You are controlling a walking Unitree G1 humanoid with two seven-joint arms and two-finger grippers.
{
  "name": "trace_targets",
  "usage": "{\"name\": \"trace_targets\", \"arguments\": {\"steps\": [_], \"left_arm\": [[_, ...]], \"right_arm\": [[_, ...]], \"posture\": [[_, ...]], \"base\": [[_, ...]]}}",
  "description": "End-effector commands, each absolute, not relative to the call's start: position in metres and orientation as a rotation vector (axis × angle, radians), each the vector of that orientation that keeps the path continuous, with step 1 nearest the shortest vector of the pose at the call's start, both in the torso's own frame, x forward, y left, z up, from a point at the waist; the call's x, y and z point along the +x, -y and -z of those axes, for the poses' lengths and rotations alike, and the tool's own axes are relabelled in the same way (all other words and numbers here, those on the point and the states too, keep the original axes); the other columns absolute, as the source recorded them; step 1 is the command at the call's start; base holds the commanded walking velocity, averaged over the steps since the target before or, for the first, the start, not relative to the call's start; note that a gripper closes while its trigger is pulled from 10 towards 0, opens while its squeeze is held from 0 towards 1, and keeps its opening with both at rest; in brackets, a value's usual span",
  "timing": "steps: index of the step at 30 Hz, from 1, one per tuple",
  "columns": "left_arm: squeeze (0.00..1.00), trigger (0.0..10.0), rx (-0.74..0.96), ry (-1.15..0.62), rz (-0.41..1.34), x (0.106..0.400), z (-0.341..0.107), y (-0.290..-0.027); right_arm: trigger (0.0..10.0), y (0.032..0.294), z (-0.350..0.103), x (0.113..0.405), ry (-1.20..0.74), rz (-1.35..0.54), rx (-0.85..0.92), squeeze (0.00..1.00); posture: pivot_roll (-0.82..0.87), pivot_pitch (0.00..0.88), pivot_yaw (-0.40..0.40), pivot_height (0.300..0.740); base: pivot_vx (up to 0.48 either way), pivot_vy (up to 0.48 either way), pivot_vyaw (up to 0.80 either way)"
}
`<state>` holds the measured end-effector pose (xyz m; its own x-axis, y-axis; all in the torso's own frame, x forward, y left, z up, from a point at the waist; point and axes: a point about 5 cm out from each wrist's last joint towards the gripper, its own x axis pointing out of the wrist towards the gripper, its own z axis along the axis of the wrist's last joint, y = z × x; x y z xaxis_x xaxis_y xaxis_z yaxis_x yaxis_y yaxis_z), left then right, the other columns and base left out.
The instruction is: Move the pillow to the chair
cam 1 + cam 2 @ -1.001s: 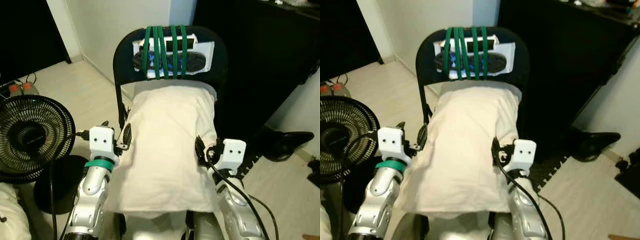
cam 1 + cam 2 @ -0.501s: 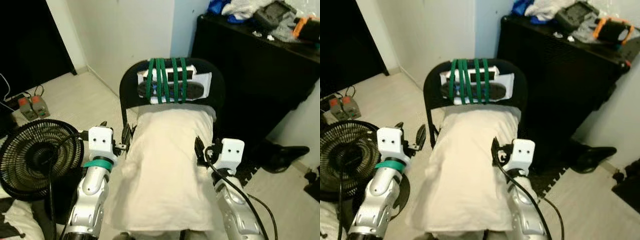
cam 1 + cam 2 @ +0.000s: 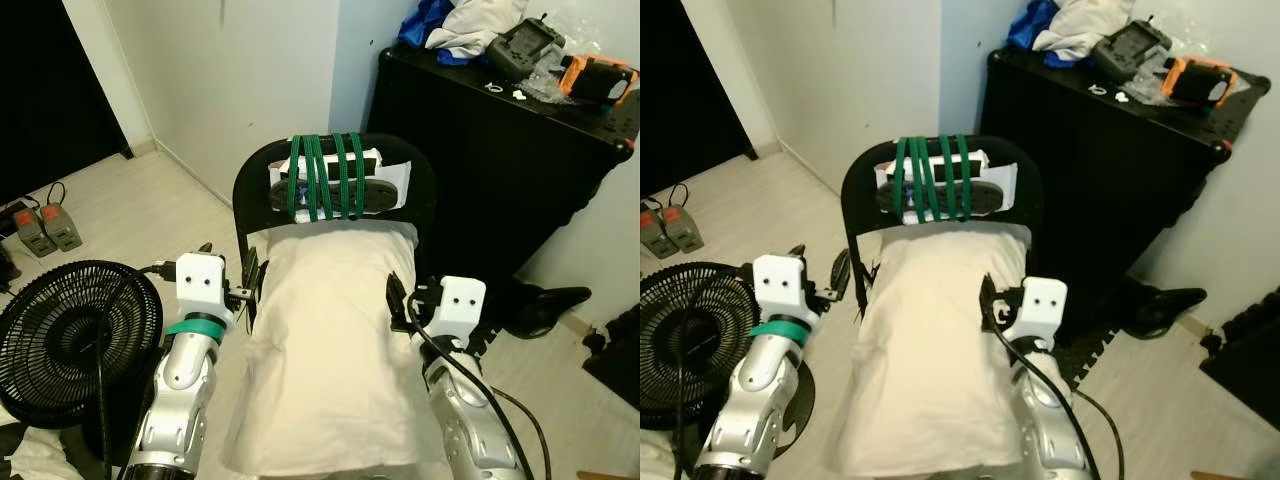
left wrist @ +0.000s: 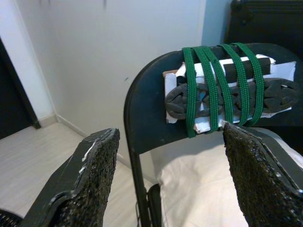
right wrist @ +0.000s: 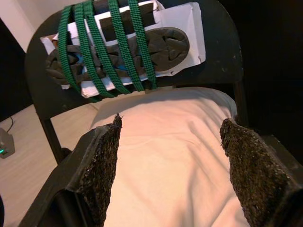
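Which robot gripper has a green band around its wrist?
The left gripper, beside the white pillow on the fan's side. A green band circles its silver wrist under the white block; the right gripper has none.

Probably a home room: floor fan, clothes-piled black cabinet.
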<state>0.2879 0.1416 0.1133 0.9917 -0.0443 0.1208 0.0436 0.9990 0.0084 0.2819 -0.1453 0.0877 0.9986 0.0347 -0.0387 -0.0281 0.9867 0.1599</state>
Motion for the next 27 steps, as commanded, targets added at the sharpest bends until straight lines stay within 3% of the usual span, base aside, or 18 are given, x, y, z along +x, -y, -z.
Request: {"name": "trace_targets", "arguments": {"steps": [1,10,24,27], "left_arm": [[0.0,10.0,0.008,0.102,0.037,0.2852,-0.1081,-0.1439],[0.0,10.0,-0.09,0.02,0.051,0.2842,-0.1002,-0.141],[0.0,10.0,-0.064,0.021,0.075,0.2839,-0.1002,-0.1365],[0.0,10.0,-0.058,0.019,0.081,0.2839,-0.1002,-0.1355]], "right_arm": [[10.0,0.1463,-0.0793,0.2787,-0.084,-0.021,0.169,0.0],[10.0,0.1463,-0.0755,0.2793,-0.109,-0.005,0.178,0.0],[10.0,0.1432,-0.0729,0.2763,-0.119,-0.031,0.179,0.0],[10.0,0.1429,-0.073,0.2763,-0.119,-0.032,0.181,0.0]], "posture": [[0.01,0.0,0.05,0.74],[0.01,0.0,0.053,0.74],[0.01,0.0,0.054,0.74],[0.01,0.0,0.054,0.74]], "base": [[0.0,0.0,0.0],[0.0,0.0,0.0],[0.0,0.0,0.0],[0.0,-0.48,0.0]]}}
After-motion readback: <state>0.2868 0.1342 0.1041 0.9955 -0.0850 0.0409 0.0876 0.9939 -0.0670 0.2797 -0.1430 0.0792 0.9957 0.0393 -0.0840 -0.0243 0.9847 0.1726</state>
